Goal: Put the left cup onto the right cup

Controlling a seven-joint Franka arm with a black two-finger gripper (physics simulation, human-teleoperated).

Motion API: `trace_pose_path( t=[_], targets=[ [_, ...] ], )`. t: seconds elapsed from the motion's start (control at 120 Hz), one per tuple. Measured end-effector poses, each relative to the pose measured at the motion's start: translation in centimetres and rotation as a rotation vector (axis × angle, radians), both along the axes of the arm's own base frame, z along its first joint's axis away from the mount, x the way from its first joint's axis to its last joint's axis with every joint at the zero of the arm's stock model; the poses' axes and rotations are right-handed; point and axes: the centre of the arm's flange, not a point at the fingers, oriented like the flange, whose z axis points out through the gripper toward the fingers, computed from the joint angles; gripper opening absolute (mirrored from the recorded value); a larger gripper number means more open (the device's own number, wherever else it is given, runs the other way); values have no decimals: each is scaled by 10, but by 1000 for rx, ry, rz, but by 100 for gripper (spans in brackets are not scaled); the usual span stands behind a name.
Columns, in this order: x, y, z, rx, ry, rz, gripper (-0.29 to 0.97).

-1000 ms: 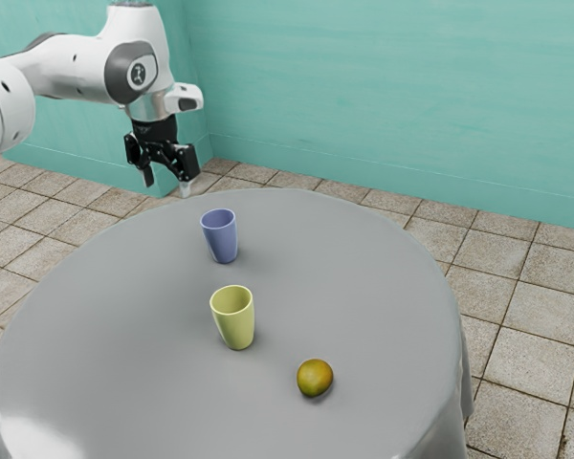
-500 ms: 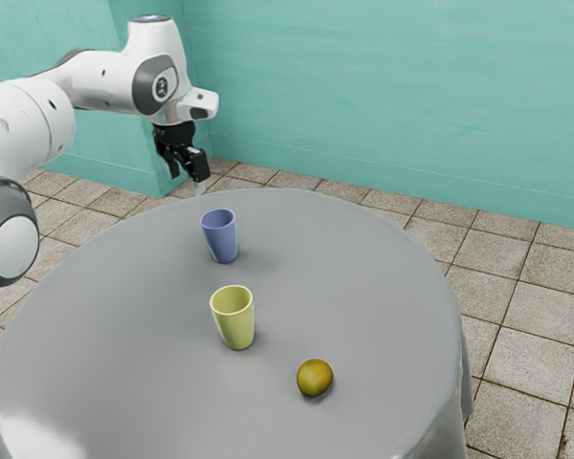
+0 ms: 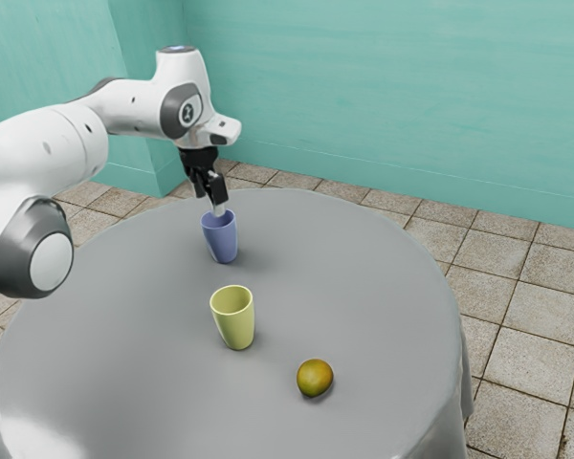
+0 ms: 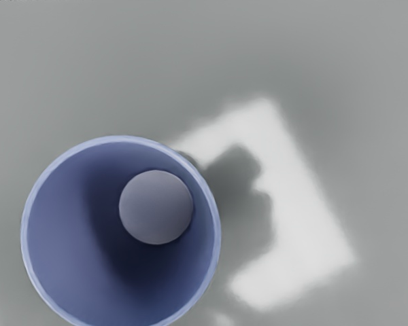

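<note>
Blue cup (image 3: pixel 220 239) (image 4: pixel 61 258): smooth matt plastic, soft sheen inside.
Yellow cup (image 3: pixel 233 320): same matt plastic.
Table (image 3: pixel 364 287): grey cloth cover, smooth, faint gloss.
Fruit (image 3: pixel 315 378): dull, mottled skin.
Arm (image 3: pixel 67 143): glossy white plastic shells.
Gripper (image 3: pixel 220 208): matt black.
Floor (image 3: pixel 517 316): rough stone-look tiles.
Wall (image 3: pixel 411 86): streaky matt paint.

**Cool Colours**

The upper cup (image 3: pixel 220 237) (image 4: pixel 68 258) is periwinkle, the lower cup (image 3: pixel 232 316) yellow-green. The fruit (image 3: pixel 314 378) is olive-yellow. The table (image 3: pixel 364 287) is plain grey, the wall (image 3: pixel 411 86) faintly streaked teal, the floor (image 3: pixel 526 316) beige tile, the arm (image 3: pixel 77 143) white, the gripper (image 3: pixel 219 207) black.
</note>
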Motion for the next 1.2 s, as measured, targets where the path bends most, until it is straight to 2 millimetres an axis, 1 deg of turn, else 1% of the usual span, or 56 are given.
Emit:
trace_pose_path(
  t=[0.092, 0.217, 0.45, 0.692, 0.9, 1.2],
  targets=[
    [2, 0, -12, -9, 5, -10, 65],
    [3, 3, -19, -12, 5, -9, 65],
    [4, 22, -39, -15, 17, 18, 65],
    [12, 17, -39, -15, -9, 9, 65],
    [15, 5, -39, -21, -13, -6, 65],
    [16, -3, -41, -29, -16, -16, 65]
  ],
)
